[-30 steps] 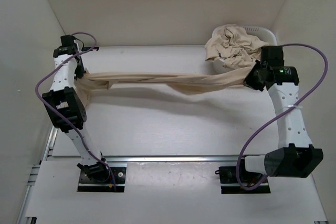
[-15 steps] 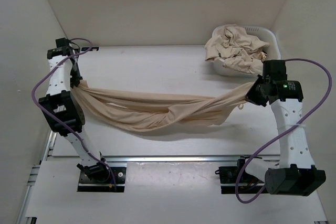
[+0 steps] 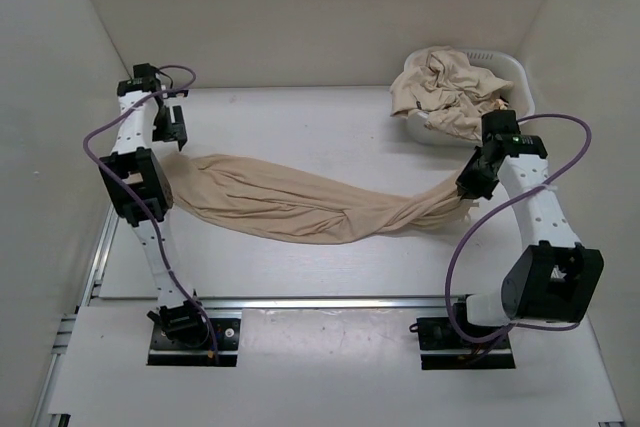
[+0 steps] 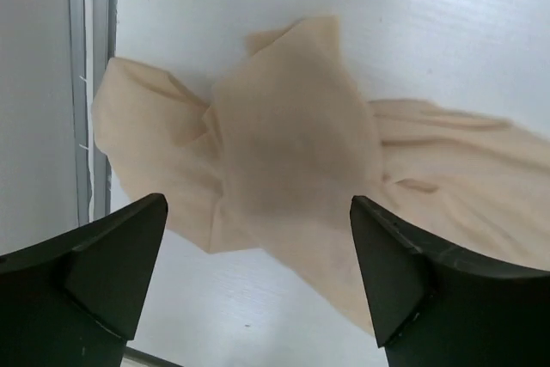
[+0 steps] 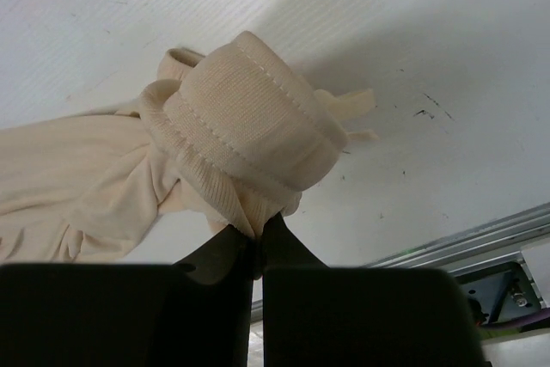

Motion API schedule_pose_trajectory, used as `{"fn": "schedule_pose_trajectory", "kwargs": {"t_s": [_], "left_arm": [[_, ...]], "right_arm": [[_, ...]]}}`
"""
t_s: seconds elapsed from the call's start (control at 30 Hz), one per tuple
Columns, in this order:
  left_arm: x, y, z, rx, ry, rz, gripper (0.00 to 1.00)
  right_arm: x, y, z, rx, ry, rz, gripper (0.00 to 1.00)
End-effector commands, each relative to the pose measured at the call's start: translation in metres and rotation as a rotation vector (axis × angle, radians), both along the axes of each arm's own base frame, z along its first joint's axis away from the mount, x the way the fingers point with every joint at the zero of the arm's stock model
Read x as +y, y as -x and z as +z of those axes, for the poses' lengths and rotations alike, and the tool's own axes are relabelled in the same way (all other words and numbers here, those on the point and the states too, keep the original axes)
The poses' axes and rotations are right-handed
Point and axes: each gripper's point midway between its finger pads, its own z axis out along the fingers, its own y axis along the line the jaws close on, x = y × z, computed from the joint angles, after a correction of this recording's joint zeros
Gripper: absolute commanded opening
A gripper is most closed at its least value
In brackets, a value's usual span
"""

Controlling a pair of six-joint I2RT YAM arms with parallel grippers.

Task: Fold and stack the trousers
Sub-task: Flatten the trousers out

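Observation:
One pair of beige trousers (image 3: 300, 205) lies stretched across the table from left to right, bunched and twisted toward the right end. My left gripper (image 3: 172, 127) hovers open just above its left end, holding nothing. In the left wrist view that loose end (image 4: 292, 152) lies flat on the table below the wide-apart fingers (image 4: 120, 255). My right gripper (image 3: 470, 185) is shut on the ribbed waistband (image 5: 249, 126), which is folded over the fingertips in the right wrist view; that end is lifted slightly off the table.
A white basket (image 3: 515, 72) at the back right corner holds a crumpled heap of more beige trousers (image 3: 445, 87). A metal rail (image 3: 330, 302) runs along the near edge by the arm bases, and another rail (image 4: 90, 83) borders the left side. White walls enclose the table.
The left gripper has opened and let go of the trousers' left end. The cloth, held taut in the air before, has sagged and dropped onto the table. The right gripper came lower.

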Motion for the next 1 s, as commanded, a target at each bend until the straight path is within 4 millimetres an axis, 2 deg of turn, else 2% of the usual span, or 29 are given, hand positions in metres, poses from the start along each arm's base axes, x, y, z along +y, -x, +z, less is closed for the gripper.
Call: {"fn": "schedule_pose_trajectory", "kwargs": {"t_s": [0.0,0.03,0.07,0.1,0.13,0.17,0.2,0.23,0.27,0.37,0.4,0.47,0.53,0.57,0.63,0.67,0.73,0.77,0.97], "left_arm": [[0.009,0.023,0.073,-0.148,0.004,0.03,1.0],[0.015,0.048,0.079,-0.161,0.037,0.056,1.0],[0.016,0.059,0.081,-0.17,0.055,0.066,0.97],[0.015,0.071,0.082,-0.169,0.076,0.072,0.89],[0.012,0.083,0.091,-0.191,0.091,0.073,0.78],[-0.003,0.099,0.069,-0.134,0.155,0.06,0.64],[-0.01,0.108,0.06,-0.108,0.182,0.056,0.46],[-0.017,0.118,0.049,-0.078,0.211,0.053,0.41],[-0.034,0.134,0.022,0.003,0.263,0.038,0.38],[-0.059,0.157,-0.013,0.129,0.357,0.023,0.38],[-0.066,0.167,-0.023,0.163,0.385,0.025,0.42],[-0.071,0.161,-0.038,0.17,0.43,0.018,0.49],[-0.071,0.151,-0.044,0.154,0.445,0.012,0.56],[-0.072,0.145,-0.051,0.162,0.461,0.011,0.57],[-0.071,0.132,-0.053,0.149,0.455,-0.001,0.59],[-0.067,0.129,-0.062,0.16,0.446,0.004,0.59],[-0.06,0.124,-0.066,0.152,0.409,0.008,0.59],[-0.054,0.116,-0.071,0.13,0.385,0.008,0.59],[-0.052,0.104,-0.092,0.12,0.346,-0.008,0.7]], "right_arm": [[-0.002,-0.015,0.018,-0.07,0.002,0.006,0.0],[-0.001,-0.01,0.013,-0.058,-0.003,-0.003,0.0],[0.001,-0.013,0.015,-0.084,-0.021,-0.01,0.0],[0.001,-0.011,0.012,-0.075,-0.021,-0.01,0.0],[0.004,-0.012,0.013,-0.088,-0.039,-0.017,0.0],[0.007,-0.012,0.011,-0.088,-0.054,-0.022,0.0],[0.007,-0.012,0.013,-0.097,-0.054,-0.021,0.0],[0.009,-0.009,0.009,-0.085,-0.063,-0.018,0.0],[0.009,-0.007,0.006,-0.076,-0.063,-0.018,0.0],[0.007,-0.005,0.003,-0.067,-0.054,-0.023,0.0],[0.007,-0.005,0.003,-0.067,-0.054,-0.023,0.0],[0.005,-0.003,0.005,-0.077,-0.041,-0.018,0.0],[0.0,-0.002,0.007,-0.086,-0.027,-0.025,0.0],[0.0,0.001,0.006,-0.075,-0.027,-0.025,0.0],[-0.004,0.003,0.005,-0.075,-0.019,-0.038,0.0],[-0.007,0.006,0.007,-0.075,-0.018,-0.05,0.0],[-0.011,0.008,0.006,-0.075,-0.018,-0.062,0.0],[-0.011,0.009,0.009,-0.087,-0.017,-0.062,0.0],[-0.014,0.014,0.011,-0.09,-0.008,-0.075,0.0]]}}
